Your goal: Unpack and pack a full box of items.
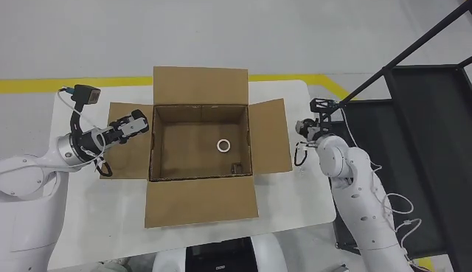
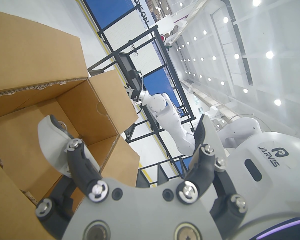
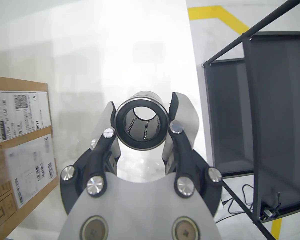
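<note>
cardboard box sits open on the white table between my two claws, all four flaps spread flat. inside it, ahead of my left claw, a white ring-shaped tape roll lies on the box floor. a small dark item sits farther from that claw, close to the box walls; i cannot tell what it is. the left claw hangs over the flap nearest it and points toward the opening, fingers spread wide with nothing between them. my right claw is past the opposite flap, above bare table. it is clenched on a linear bearing, a steel sleeve with a dark end ring and ball tracks inside. on that claw's far side from the box stands a dark metal rack.
</note>
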